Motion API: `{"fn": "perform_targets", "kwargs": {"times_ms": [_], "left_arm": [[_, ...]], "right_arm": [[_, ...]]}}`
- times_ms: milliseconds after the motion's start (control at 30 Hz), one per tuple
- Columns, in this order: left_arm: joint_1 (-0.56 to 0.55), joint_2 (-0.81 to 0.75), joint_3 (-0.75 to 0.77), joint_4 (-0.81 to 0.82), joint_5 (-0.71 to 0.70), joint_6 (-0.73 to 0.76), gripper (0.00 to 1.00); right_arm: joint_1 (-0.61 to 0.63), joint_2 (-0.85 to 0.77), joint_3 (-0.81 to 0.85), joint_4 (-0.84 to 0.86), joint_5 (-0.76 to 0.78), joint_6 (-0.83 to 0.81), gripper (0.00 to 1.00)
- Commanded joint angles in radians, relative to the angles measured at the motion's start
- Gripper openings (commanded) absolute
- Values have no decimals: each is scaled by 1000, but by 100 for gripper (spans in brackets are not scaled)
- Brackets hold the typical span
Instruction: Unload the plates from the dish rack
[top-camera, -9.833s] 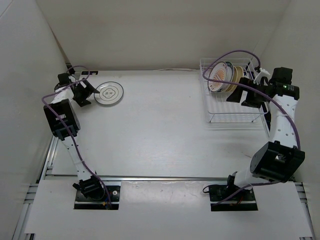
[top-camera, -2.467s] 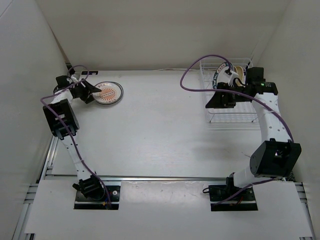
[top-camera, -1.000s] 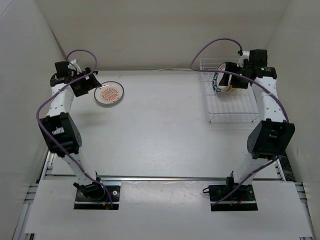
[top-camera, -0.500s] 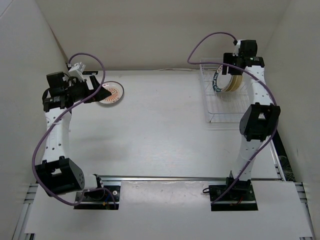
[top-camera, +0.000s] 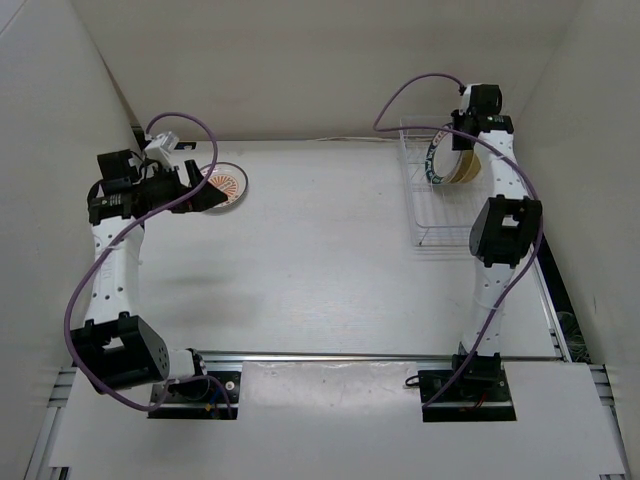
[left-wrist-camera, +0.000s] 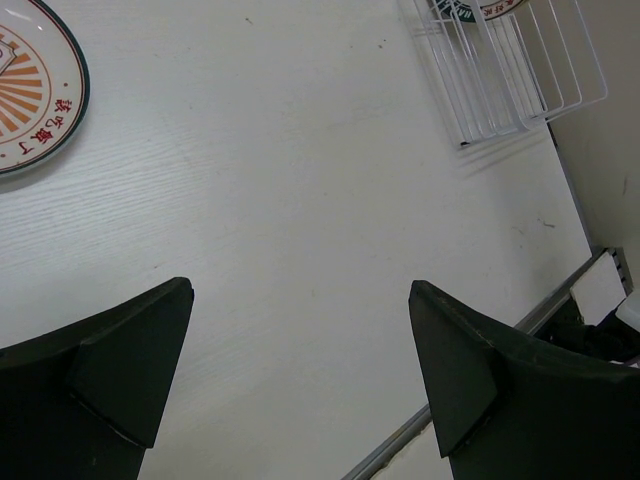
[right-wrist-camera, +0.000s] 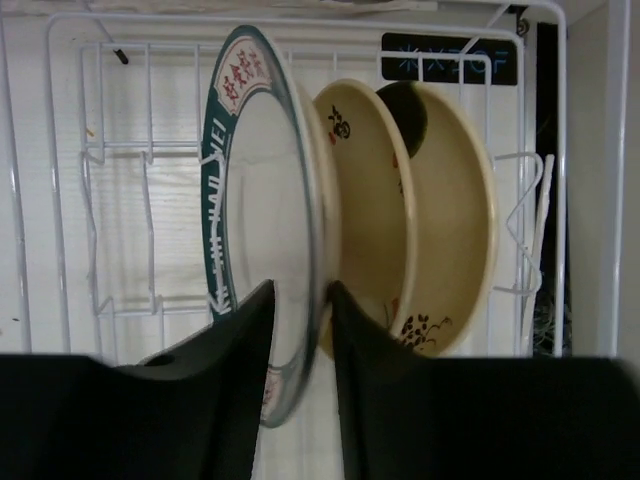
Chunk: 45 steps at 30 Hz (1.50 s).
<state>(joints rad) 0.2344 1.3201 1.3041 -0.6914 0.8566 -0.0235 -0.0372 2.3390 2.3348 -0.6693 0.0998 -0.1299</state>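
Note:
The white wire dish rack (top-camera: 445, 218) stands at the back right with three plates upright in it. The front plate is white with a dark green rim (right-wrist-camera: 250, 190). Behind it are two tan plates (right-wrist-camera: 372, 215) (right-wrist-camera: 455, 235). My right gripper (right-wrist-camera: 300, 290) reaches over the rack, its jaws shut on the green-rimmed plate's rim, one finger on each face. From the top, that gripper (top-camera: 462, 140) sits above the plates (top-camera: 437, 160). An orange-patterned plate (top-camera: 224, 185) lies flat on the table at the back left. My left gripper (top-camera: 205, 192) hovers open beside it, holding nothing.
In the left wrist view, the orange-patterned plate (left-wrist-camera: 25, 85) is at the upper left and the rack (left-wrist-camera: 520, 75) at the upper right, with bare table between. White walls close in the back and both sides. A metal rail (top-camera: 320, 355) runs along the near edge.
My right gripper's jaws have closed onto the green-rimmed plate's rim, and the right arm has drawn back over the rack. The left gripper has lifted well away from the orange-patterned plate.

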Motion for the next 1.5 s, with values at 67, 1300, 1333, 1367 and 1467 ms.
{"fn": "perform_targets", "kwargs": {"times_ms": [67, 1300, 1333, 1367, 1467], "left_arm": [[2, 13, 23, -8, 44, 14, 100], [2, 94, -43, 33, 171, -119, 100], [2, 108, -28, 44, 191, -142, 100], [2, 137, -17, 44, 218, -153, 100], [-49, 174, 3, 64, 286, -177, 100]], "right_arm": [[8, 5, 58, 50, 14, -2, 14], [77, -506, -150, -44, -324, 137, 0], [77, -521, -172, -55, -416, 165, 0], [77, -530, -205, -55, -522, 165, 0], [77, -544, -291, -67, -892, 231, 0]]}}
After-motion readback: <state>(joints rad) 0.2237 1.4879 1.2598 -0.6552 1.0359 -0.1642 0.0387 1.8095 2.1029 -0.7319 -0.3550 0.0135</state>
